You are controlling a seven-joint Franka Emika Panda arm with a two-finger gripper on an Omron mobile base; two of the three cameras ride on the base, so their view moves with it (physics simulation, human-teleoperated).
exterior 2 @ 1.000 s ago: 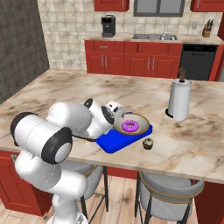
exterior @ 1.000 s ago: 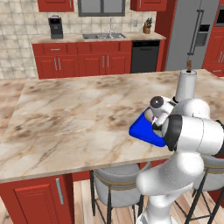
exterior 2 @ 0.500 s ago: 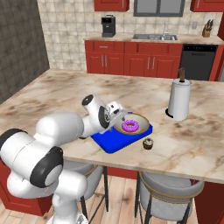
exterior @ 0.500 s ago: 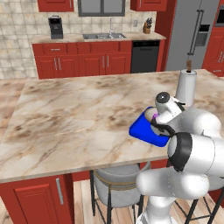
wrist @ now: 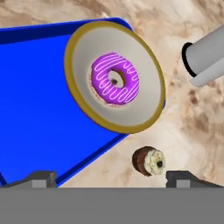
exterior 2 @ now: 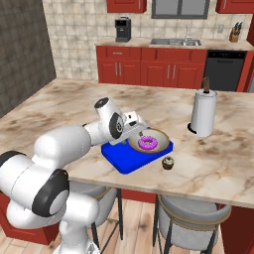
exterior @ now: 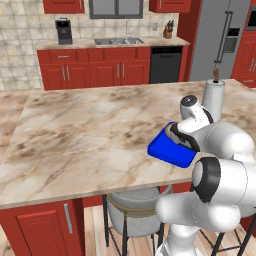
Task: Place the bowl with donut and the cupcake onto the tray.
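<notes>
One blue tray point(wrist: 39, 113) carries one bowl point(wrist: 144, 105) at its 2 o'clock corner, holding one pink-frosted donut point(wrist: 114, 78). One cupcake point(wrist: 148, 161) sits on the counter point(exterior 2: 218, 168) at the bowl's 5 o'clock. The gripper point(wrist: 111, 177) is spread wide, holding nothing.

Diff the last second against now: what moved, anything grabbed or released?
The arm shifted only slightly, raising the gripper a little beside the bowl. It is open, nothing grabbed or released. Unchanged: the bowl with the donut sits on the tray's far corner, the cupcake on the counter beside it, the paper towel roll behind.
</notes>
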